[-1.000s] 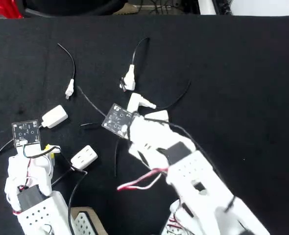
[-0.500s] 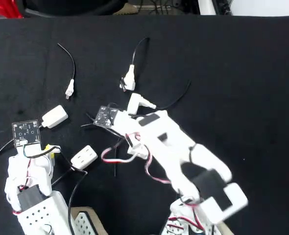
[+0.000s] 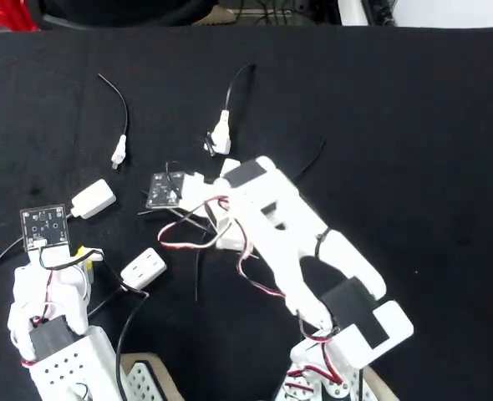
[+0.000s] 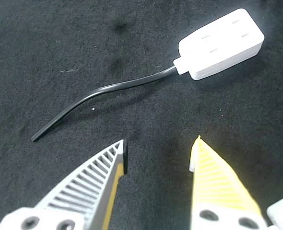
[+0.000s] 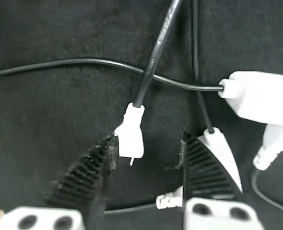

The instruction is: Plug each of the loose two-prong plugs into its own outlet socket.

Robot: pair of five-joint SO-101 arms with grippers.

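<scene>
Presently: two-prong plug (image 5: 130,138), white, on black cable (image 5: 157,42), lies on table (image 5: 45,38) between right gripper (image 5: 149,139) fingers, close to one finger, not grasped; fingers released, spread. White outlet block (image 5: 261,98) just outside other finger. Left gripper (image 4: 159,141) fingers released, holding nothing; outlet socket (image 4: 221,43) with cord (image 4: 108,88) ahead of fingertips, apart. Another plug (image 3: 119,152) far from all fingers.

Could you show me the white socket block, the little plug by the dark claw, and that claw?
white socket block (image 4: 220,43), left wrist view, top face between the slots.
small white plug (image 5: 131,136), right wrist view, middle of its body.
right gripper (image 5: 149,140), right wrist view, midway between its fingertips.
</scene>
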